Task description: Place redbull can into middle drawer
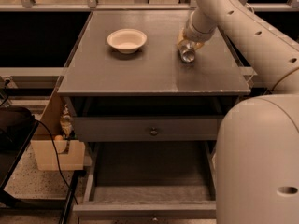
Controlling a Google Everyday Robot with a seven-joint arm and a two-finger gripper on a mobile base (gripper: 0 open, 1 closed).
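Observation:
The redbull can [187, 54] is a slim silver can, tilted with its round end towards the camera, at the right rear of the grey cabinet top [140, 73]. My gripper [186, 45] comes down from the upper right and is shut on the can's upper part; its yellowish fingers [180, 38] sit around the can. The middle drawer [149, 174] is pulled open at the bottom of the view, below and in front of the cabinet top. Its dark floor is bare.
A cream-white bowl [126, 39] stands on the cabinet top, left of the can. The upper drawer with a round knob [153, 131] is closed. My arm and body [257, 162] fill the right side. A cardboard box [56, 148] and a cable sit on the floor at left.

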